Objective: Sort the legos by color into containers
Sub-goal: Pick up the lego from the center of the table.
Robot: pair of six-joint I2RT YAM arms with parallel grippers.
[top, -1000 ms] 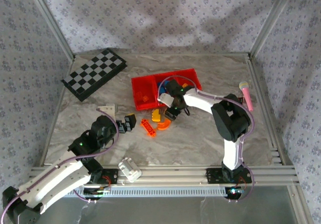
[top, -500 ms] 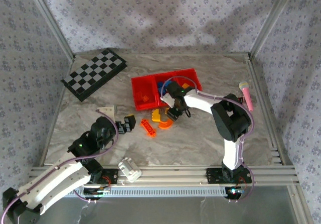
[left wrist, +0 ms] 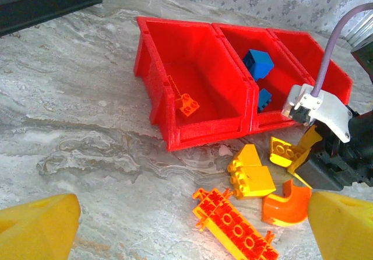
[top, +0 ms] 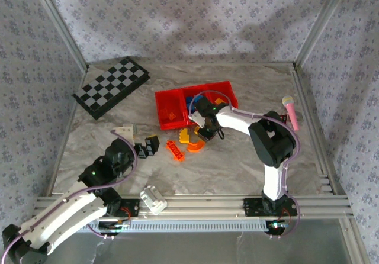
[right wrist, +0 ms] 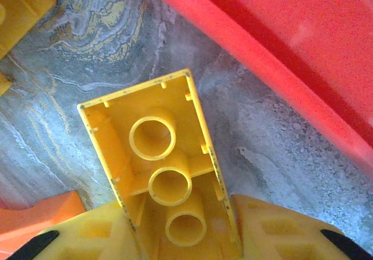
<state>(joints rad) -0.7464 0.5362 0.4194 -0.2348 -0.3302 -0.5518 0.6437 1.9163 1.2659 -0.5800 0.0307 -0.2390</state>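
the right gripper (right wrist: 186, 236), jaws clamped on a yellow rectangular plastic lego brick (right wrist: 157, 155), has edged only slightly toward the bright red three-compartment plastic tray (right wrist: 262, 27). the brick sits just outside its near wall, still unsorted. the left gripper (top: 148, 145) stays apart, empty.

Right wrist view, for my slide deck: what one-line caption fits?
Right gripper clamps a yellow brick, hollow underside facing the camera, marbled table and red tray wall behind.
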